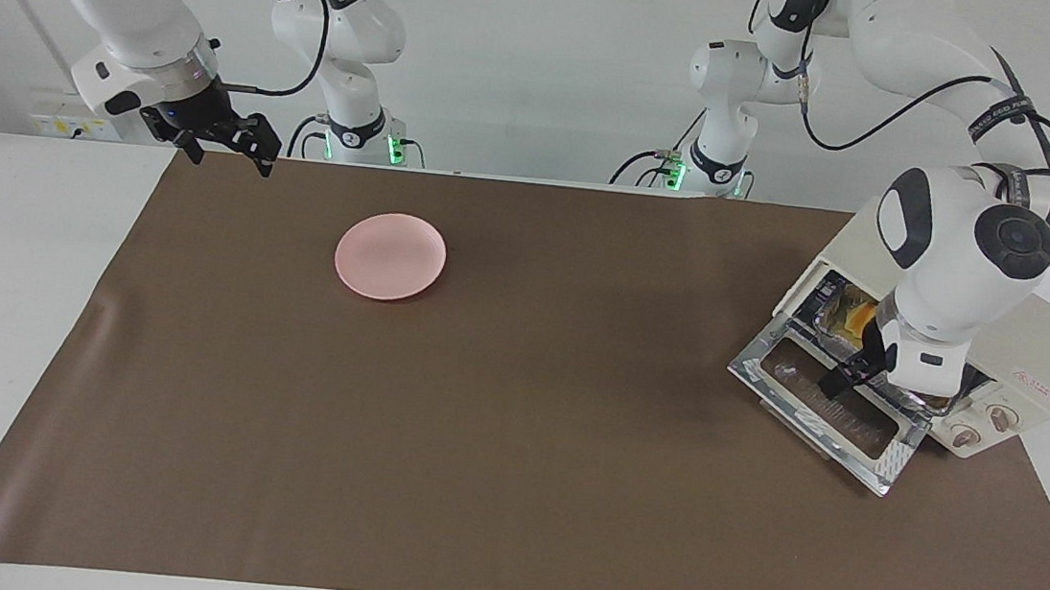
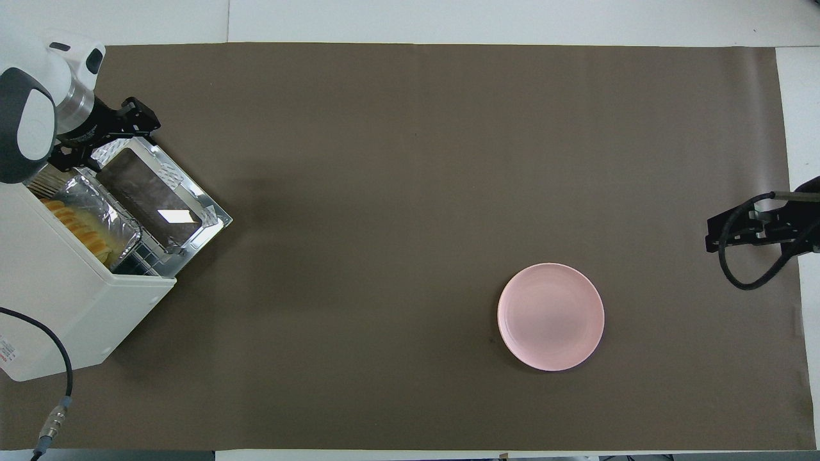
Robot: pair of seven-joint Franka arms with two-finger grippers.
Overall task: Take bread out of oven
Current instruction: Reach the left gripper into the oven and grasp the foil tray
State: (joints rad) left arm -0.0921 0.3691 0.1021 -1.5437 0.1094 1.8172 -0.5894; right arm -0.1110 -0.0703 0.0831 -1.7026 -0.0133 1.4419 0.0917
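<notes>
The oven (image 1: 1029,368), a cream-white box with two round knobs, is set at the left arm's end of the table on a brown mat (image 1: 510,448), and its glass-windowed, chrome-framed door (image 2: 168,200) is folded down flat in front of the opening. Inside the cavity a crinkled silver foil tray (image 2: 96,202) is held, and in that tray the bread (image 2: 75,225) is laid lengthwise, so the bread is seen to be still inside the oven. It is shown as a small elongated orange-yellow loaf marked with ridged, slice-like segments; only part of it is visible past the oven's top edge. The left gripper (image 1: 839,381) is positioned over the lowered door just in front of the opening, with its dark fingers pointed down; they are parted wide, and nothing is seen to be held. A pink plate (image 1: 391,256) is placed on the mat well apart from the oven, toward the right arm's end, and nothing lies on it. The right gripper (image 1: 229,149) is held in the air over the mat's edge at its own end, where the arm waits, its fingers spread apart.
</notes>
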